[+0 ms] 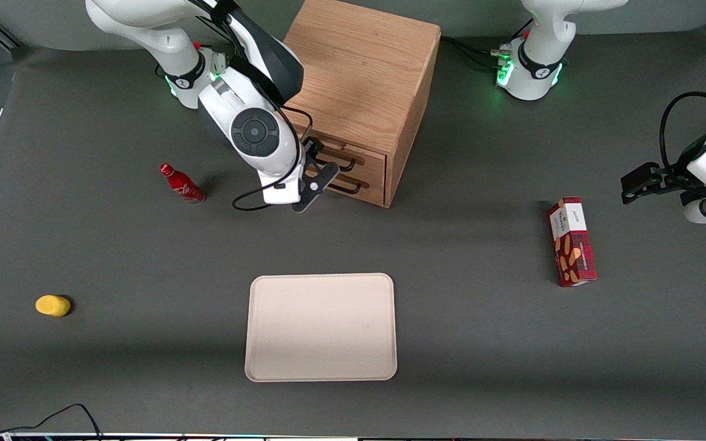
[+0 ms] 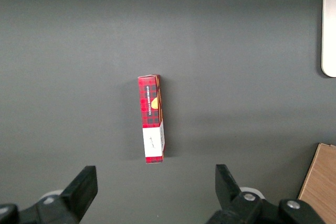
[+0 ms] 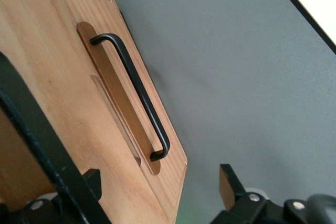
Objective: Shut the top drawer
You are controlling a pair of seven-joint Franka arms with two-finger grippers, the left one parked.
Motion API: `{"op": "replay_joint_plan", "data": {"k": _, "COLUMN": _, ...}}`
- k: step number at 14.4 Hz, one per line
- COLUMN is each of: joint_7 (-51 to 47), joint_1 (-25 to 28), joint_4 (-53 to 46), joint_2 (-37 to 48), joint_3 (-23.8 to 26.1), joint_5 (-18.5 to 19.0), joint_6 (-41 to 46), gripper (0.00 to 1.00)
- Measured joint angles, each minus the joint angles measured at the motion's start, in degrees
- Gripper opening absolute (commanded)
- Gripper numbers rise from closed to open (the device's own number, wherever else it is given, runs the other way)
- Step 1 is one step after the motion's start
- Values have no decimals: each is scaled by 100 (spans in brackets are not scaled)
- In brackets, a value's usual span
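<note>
Front view shows the gripper [image 1: 316, 184] in front of the wooden cabinet [image 1: 362, 79] near the bench's back edge, fingers spread and holding nothing, at the handles; the top drawer [image 1: 353, 160] sits nearly flush.

My gripper [image 1: 318, 184] hangs right in front of the cabinet [image 1: 362, 79], fingers spread, level with the lower drawer [image 3: 79, 103], whose handle [image 3: 134, 90] lies just ahead of my jaws. The top drawer [image 1: 353, 156] sits just above. The bottle [image 1: 181, 184] stands beside me, the tray [image 1: 321, 326] nearer the front camera.
</note>
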State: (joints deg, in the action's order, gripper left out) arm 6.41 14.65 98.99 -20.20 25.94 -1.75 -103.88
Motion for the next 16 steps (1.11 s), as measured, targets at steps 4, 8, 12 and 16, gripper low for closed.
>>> {"op": "replay_joint_plan", "data": {"k": 4, "joint_7": 1, "joint_1": -38, "joint_4": 0, "joint_2": 0, "joint_3": 71, "joint_5": 53, "joint_6": -26, "gripper": 100}}
{"op": "replay_joint_plan", "data": {"k": 8, "joint_7": 1, "joint_1": -49, "joint_4": -7, "joint_2": -1, "joint_3": 88, "joint_5": 55, "joint_6": -23, "gripper": 100}}
{"op": "replay_joint_plan", "data": {"k": 12, "joint_7": 1, "joint_1": -50, "joint_4": -91, "joint_2": -3, "joint_3": 115, "joint_5": 59, "joint_6": 84, "gripper": 100}}
{"op": "replay_joint_plan", "data": {"k": 16, "joint_7": 44, "joint_1": -57, "joint_4": -170, "joint_2": -17, "joint_3": 144, "joint_5": 77, "joint_6": 145, "gripper": 100}}
